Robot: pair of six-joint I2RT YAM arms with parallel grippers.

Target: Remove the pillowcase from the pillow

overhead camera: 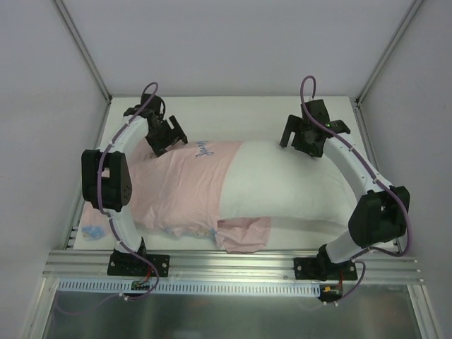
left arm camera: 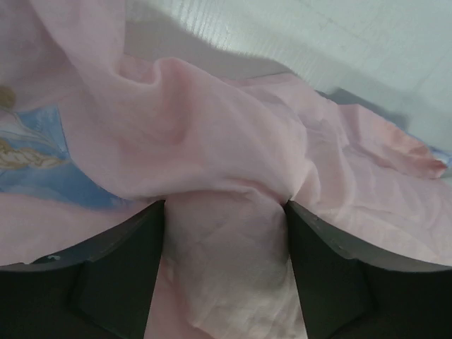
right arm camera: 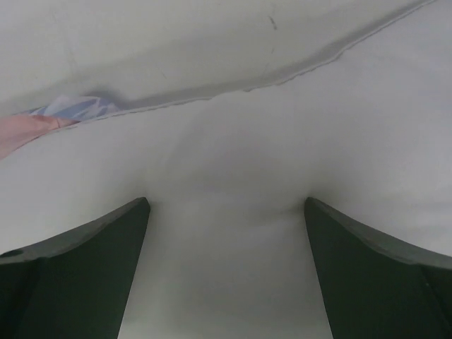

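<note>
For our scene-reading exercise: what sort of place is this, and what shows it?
Most likely a robotics lab test cell, not a bedroom: plain white enclosure walls, a left arm and right arm bolted to an aluminium rail, and a white table holding a pillow half out of its pink pillowcase.

Pillow [overhead camera: 286,182]: white, plump, lying lengthwise on white table [overhead camera: 233,113]; bare half lies beneath and nearward of right gripper [overhead camera: 305,141], which sits at its far edge. Pillowcase [overhead camera: 180,187]: pink, printed, covers the half nearward of left gripper [overhead camera: 167,138], which sits on its far corner; loose flap hangs at near edge. Jaws of both grippers open.
</note>
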